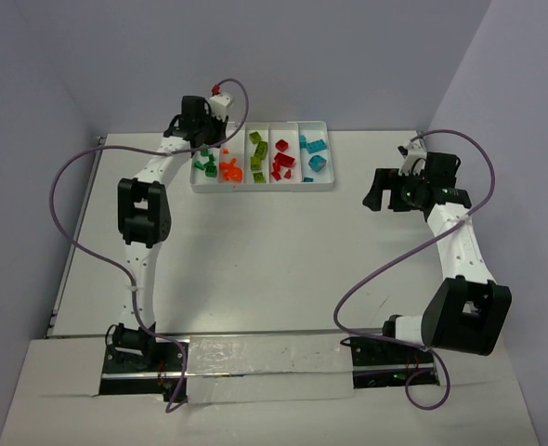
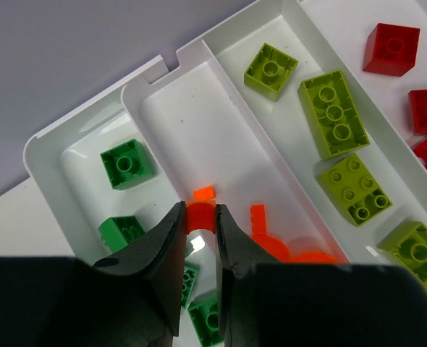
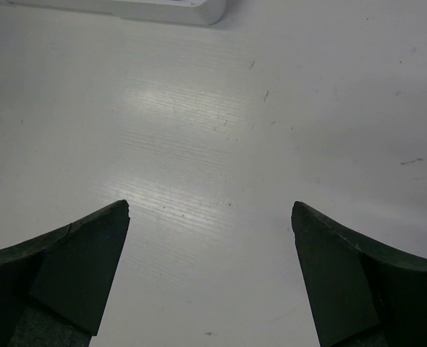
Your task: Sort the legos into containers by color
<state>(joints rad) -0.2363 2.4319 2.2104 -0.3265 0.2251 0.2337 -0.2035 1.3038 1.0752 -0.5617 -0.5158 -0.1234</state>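
The white tray (image 1: 255,189) sat at the far side of the table (image 3: 221,108) and had five long boxes side by side. The left gripper (image 2: 199,211) hung over the tray's left end. Its two black fingers (image 2: 166,238) were squeezed close together, pinching one small orange piece (image 2: 200,219). That piece was over the second box from the left, just beside the wall next to the first box; I could not tell if it touched the bottom. More orange bits (image 2: 300,254) lay in that same box, partly hidden by the gripper, so I could not count them. In the first box there were at least five dark green bricks (image 2: 129,163). In the third box there were four lime green bricks (image 2: 334,112). Three red bricks (image 2: 391,48) showed in the fourth box in the left wrist view. The teal blue bricks (image 1: 317,163) were in the last box, about three of them, too small to count well. The right gripper (image 3: 210,210) was well apart from the tray, over bare table, with its two fingers spread wide and nothing between them.
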